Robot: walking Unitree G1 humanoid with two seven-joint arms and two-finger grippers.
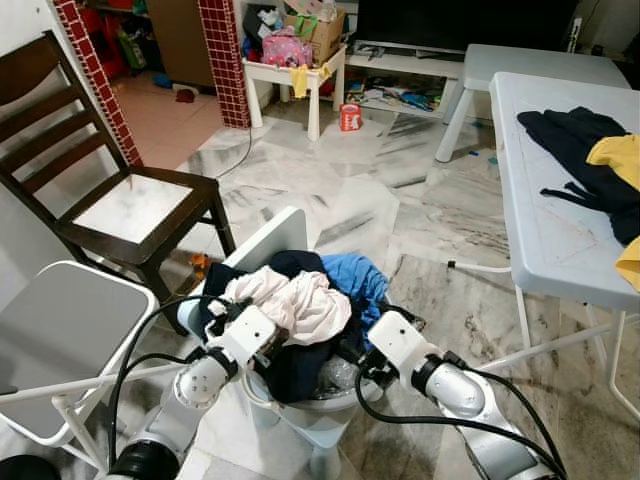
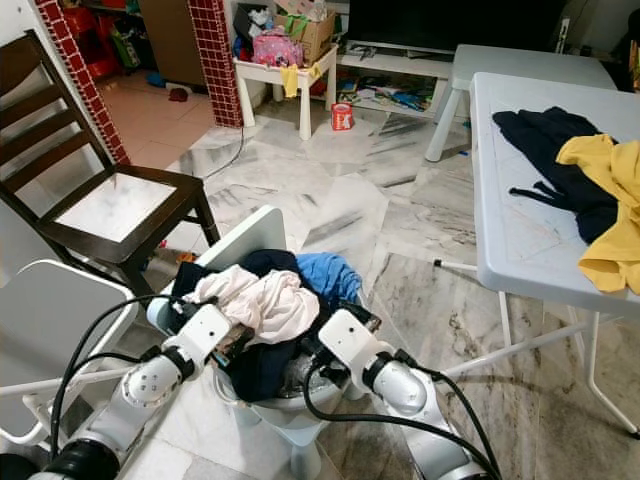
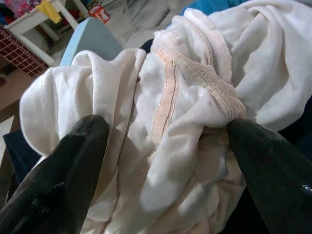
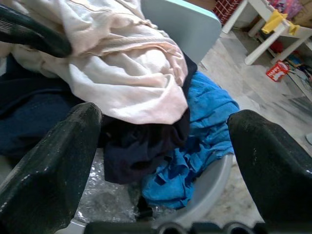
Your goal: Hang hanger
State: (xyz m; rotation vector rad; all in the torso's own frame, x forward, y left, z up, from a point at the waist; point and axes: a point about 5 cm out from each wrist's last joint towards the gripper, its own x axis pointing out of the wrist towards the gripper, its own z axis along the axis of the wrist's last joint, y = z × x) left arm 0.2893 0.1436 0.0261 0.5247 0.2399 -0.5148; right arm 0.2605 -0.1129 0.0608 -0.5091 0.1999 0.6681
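Marble-patterned floor tiles (image 1: 400, 220) run through a cluttered living room, with a dark wooden slat-back chair (image 1: 120, 190) on the robot's left and a pale plastic folding table (image 1: 560, 200) carrying dark and yellow clothes on its right. Directly before the robot stands a pale blue-grey plastic laundry basket (image 4: 204, 190) heaped with a crumpled cream-white knit garment (image 1: 295, 300), a navy garment (image 4: 141, 151) and a bright blue cloth (image 4: 204, 122). The left gripper (image 3: 163, 146) is at the near left of the heap, its two black fingers spread wide on either side of the cream-white garment, touching or nearly touching it but not pinching it. The right gripper (image 4: 163, 146) hovers over the near right rim, fingers likewise spread with nothing between them. No hanger can be made out, on the heap or elsewhere; it may be buried under the clothes. Judged from this, the task looks barely begun: the hanger has yet to be found, lifted and hung.
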